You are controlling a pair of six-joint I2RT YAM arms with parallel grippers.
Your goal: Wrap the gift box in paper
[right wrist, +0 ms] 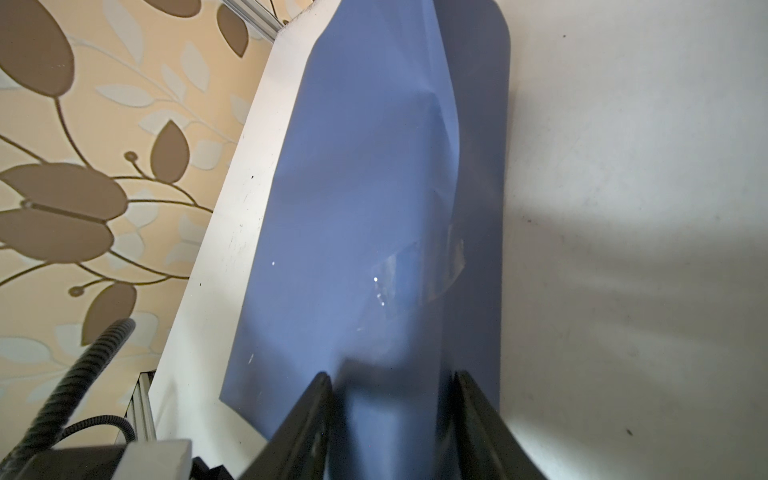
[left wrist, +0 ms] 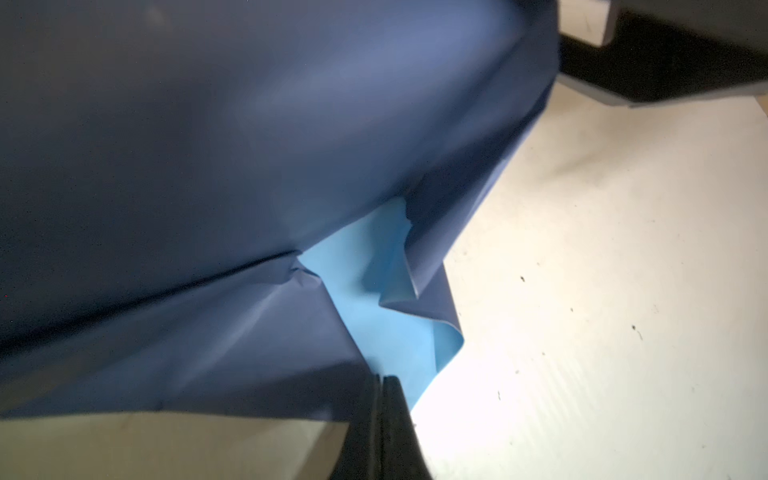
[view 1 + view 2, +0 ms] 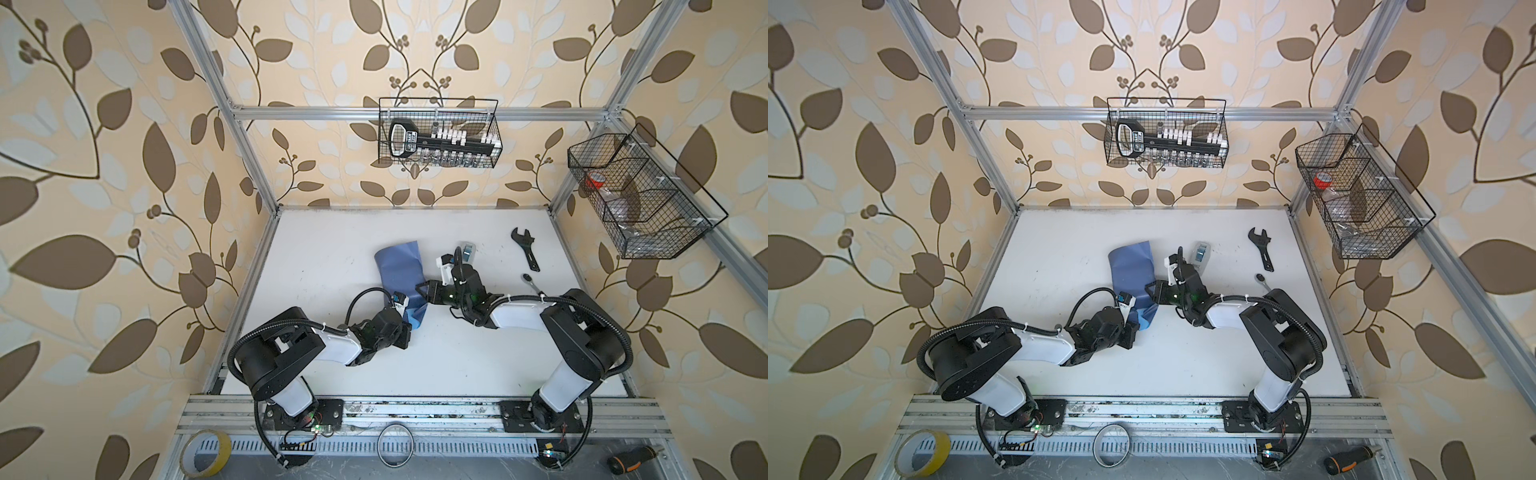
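Note:
The paper [image 3: 397,266] [image 3: 1129,266] lies folded into a long slate-blue bundle at the table's middle, with a clear strip of tape [image 1: 415,270] over its seam. The gift box is hidden under it. My left gripper [image 3: 411,316] [image 3: 1139,321] [image 2: 382,378] is shut on the bundle's near corner, where the light sky-blue face [image 2: 353,270] shows. My right gripper [image 3: 424,291] [image 3: 1152,290] [image 1: 392,376] reaches in from the right. Its jaws stand apart, pressed on both sides of the paper-covered bulk [image 1: 365,187].
A grey-white tape dispenser [image 3: 467,251] sits just behind the right gripper. A black wrench [image 3: 527,249] and a ratchet [image 3: 534,284] lie to the right. Wire baskets [image 3: 438,133] [image 3: 640,195] hang on the back and right frame. A yellow tape roll [image 3: 205,453] rests on the front rail.

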